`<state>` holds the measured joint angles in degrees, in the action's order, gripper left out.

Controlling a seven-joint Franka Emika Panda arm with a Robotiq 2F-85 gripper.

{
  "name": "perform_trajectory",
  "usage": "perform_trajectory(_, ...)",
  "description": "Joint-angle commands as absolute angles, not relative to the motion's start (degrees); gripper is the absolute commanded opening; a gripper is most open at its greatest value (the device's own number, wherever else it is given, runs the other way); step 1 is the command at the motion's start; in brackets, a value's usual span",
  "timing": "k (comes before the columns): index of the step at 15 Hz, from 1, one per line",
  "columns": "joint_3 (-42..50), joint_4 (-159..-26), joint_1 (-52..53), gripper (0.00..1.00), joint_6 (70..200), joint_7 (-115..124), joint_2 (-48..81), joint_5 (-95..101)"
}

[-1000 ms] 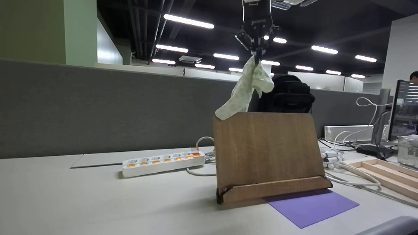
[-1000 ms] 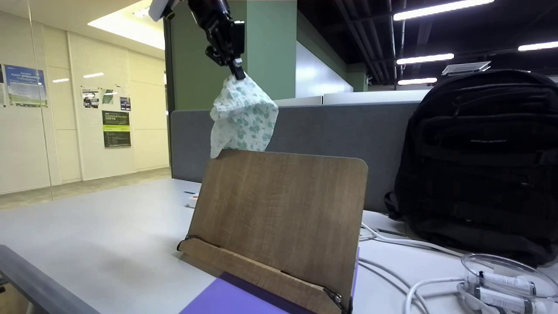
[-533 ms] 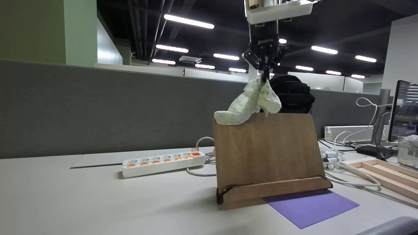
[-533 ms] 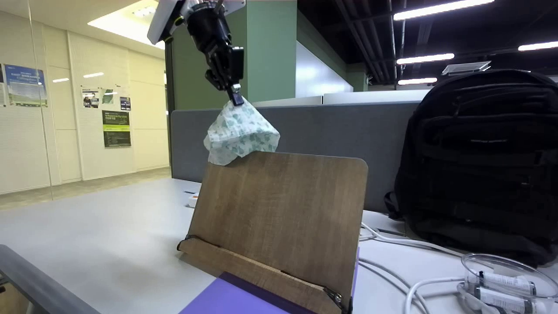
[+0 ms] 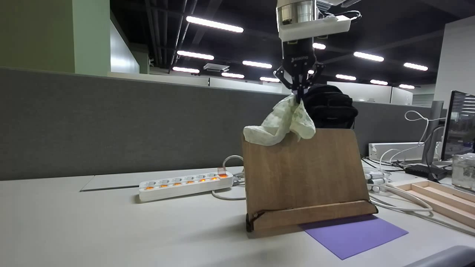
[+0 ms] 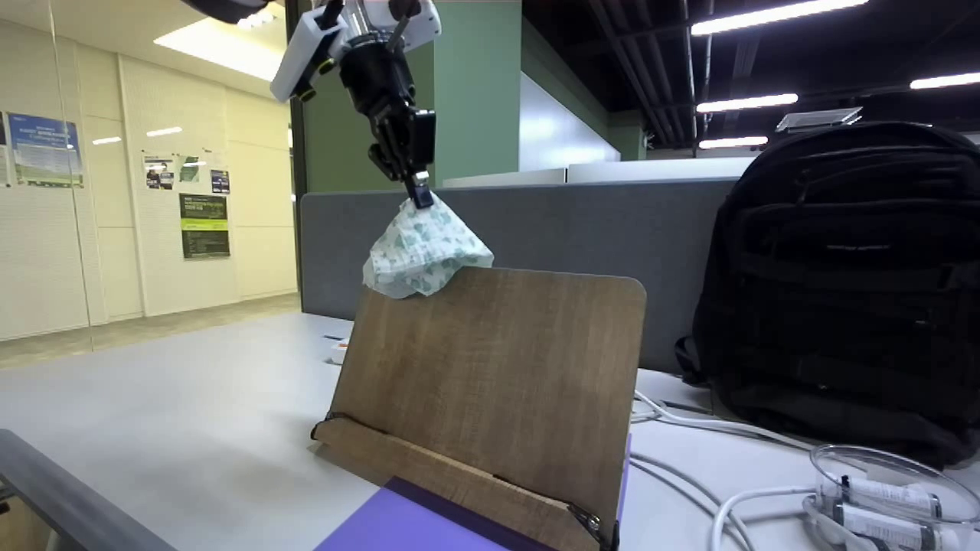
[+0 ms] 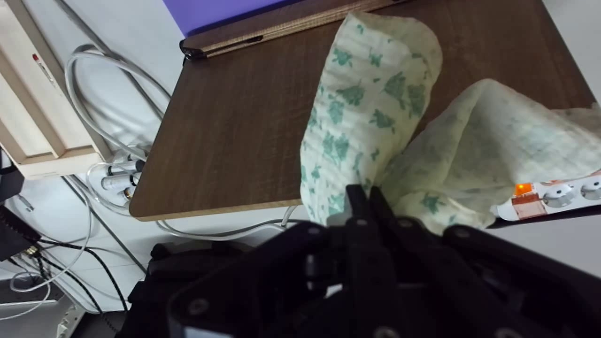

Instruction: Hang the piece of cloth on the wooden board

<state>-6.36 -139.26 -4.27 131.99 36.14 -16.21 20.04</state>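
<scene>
Before me, a white counter ran up against a grey fabric partition. Beyond it, rows of tube lights glared from a dark ceiling with pipes running along it. A green wall rose behind the partition, and farther back posters hung on a cream wall above a beige floor.

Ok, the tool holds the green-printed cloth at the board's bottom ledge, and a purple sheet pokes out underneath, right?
Not at the bottom ledge: both exterior views show the tool holding the green-printed cloth at the top edge of the board. A purple sheet does poke out underneath.
</scene>
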Motion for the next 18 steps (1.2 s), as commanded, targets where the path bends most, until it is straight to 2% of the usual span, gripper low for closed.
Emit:
perform_trajectory(1,-6.6,-139.9,-4.3,0.34,131.7,36.5,-16.4,19.8)
perform_trajectory(9,-7.9,-140.9,-2.9,0.89,131.1,35.3,-18.2,20.3)
perform_trajectory(11,-8.8,-141.5,-2.1,1.0,131.4,34.6,-19.4,20.6)
perform_trajectory(18,-12.3,-144.1,1.2,1.0,132.3,29.8,-22.4,19.6)
